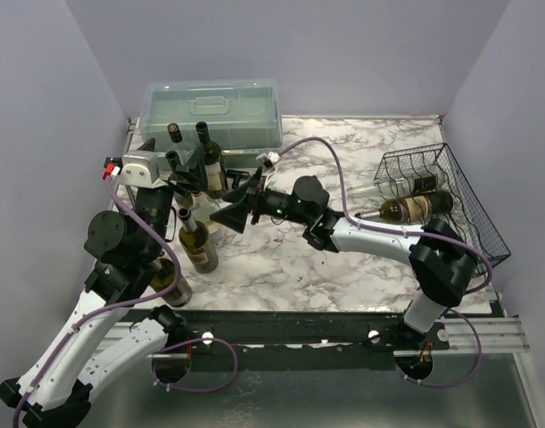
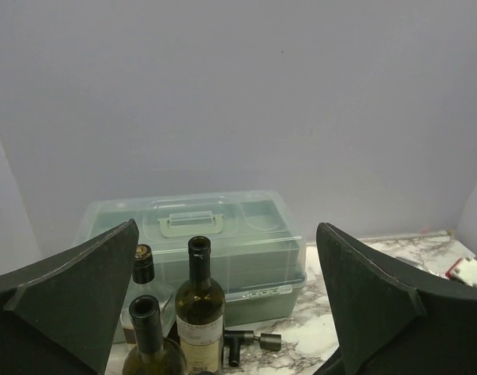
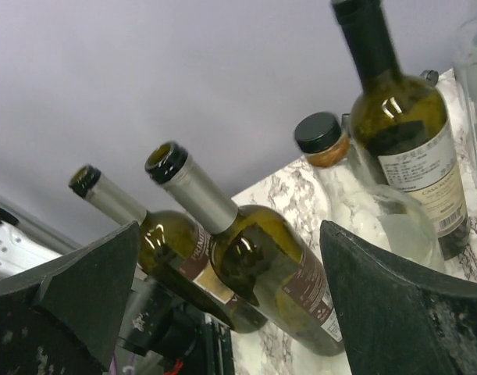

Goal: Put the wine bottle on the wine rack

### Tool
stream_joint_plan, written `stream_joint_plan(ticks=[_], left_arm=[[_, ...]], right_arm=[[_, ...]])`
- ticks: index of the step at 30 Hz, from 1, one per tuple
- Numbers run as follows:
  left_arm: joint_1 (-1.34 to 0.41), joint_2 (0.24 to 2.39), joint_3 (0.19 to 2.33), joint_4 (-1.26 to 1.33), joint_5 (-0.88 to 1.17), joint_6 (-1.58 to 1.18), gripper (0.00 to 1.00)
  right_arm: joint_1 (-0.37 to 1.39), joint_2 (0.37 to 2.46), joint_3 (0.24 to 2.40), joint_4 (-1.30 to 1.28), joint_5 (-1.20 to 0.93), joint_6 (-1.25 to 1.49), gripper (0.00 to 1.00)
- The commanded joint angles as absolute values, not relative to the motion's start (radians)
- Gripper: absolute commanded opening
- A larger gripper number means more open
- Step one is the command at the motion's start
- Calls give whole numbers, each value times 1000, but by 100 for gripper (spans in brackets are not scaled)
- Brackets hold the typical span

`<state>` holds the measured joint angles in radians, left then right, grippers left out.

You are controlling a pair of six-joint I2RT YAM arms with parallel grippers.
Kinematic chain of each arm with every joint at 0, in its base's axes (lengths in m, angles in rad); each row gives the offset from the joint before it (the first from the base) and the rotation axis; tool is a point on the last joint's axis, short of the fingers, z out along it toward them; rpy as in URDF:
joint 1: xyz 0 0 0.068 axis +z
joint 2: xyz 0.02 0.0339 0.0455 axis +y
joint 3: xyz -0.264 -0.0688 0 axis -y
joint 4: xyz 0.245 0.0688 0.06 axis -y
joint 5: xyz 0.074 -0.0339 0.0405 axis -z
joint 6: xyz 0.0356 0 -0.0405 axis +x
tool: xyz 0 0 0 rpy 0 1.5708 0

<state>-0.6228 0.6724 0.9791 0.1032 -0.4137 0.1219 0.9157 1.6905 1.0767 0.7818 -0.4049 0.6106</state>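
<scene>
Several wine bottles stand at the table's left. A green bottle with a silver neck stands just left of my right gripper, which is open and empty and faces it. In the right wrist view that bottle lies between the open fingers of my right gripper, with a second one behind. My left gripper is open and empty above the back bottles. From the left wrist, my left gripper has a dark bottle below it. The black wire wine rack at the right holds two lying bottles.
A translucent grey-green plastic box with a handle stands at the back left, also in the left wrist view. A clear bottle with a black cap stands among the others. A small black T-shaped tool lies before the box.
</scene>
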Motion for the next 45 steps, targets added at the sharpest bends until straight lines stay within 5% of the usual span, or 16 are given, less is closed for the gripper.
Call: stream_joint_plan(ticks=[1,20,28,45], left_arm=[[-618,662,974,127,-436,132,97],[-618,645,962,137,-439,139,97],[-618,628,954,144,-436,135,97],[-620,610,941,155,-431,127,98]], right_arm=[[978,1675,1078,748,-318,424,100],[1133,1834,1252,744,-179,176,95],[1139,1917,1339,721,-166,188,80],[1141,2022,1434,709,-164,269,69]])
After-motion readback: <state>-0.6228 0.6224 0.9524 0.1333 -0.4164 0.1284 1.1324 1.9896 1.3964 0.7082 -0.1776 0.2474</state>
